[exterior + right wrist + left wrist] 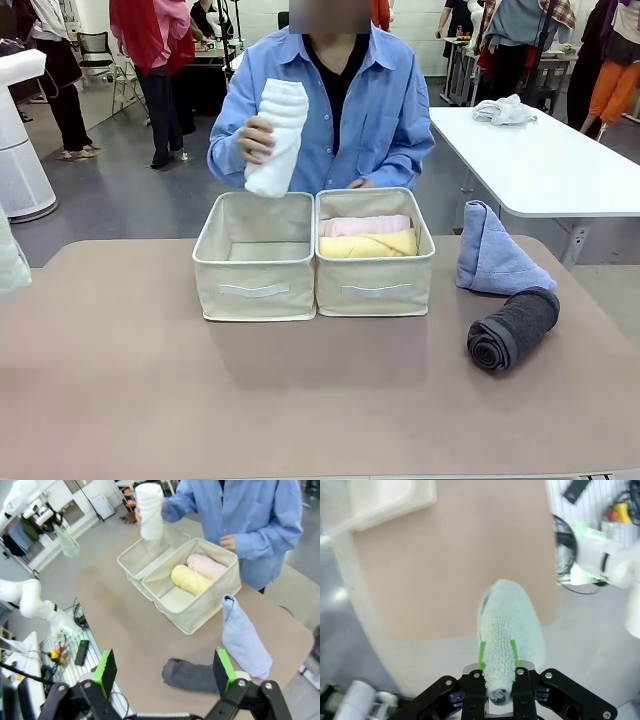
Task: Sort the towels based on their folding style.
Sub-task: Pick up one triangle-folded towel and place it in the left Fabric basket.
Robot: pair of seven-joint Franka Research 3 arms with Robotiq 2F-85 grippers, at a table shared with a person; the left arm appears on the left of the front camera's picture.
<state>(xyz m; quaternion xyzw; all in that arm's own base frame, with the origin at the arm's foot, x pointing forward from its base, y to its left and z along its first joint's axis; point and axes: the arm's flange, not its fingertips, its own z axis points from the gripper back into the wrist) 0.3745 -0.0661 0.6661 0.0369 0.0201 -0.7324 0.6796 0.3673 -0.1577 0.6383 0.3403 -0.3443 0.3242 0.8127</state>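
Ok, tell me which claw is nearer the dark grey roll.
Right. The right claw, open, points at the dark grey roll just ahead; the left claw, gripping the grey-green towel, hangs at the table's opposite side.

Fuzzy terry towels [511, 327], fabric baskets [256, 290]

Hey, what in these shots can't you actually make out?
Front view: the grey-green towel is cut off by the left edge, so its fold is unclear.
Left wrist view: blur smears that towel's tip beyond the left hand; a basket is cut off by the top corner.
Right wrist view: the dark grey roll has one end hidden behind a finger of the right hand.
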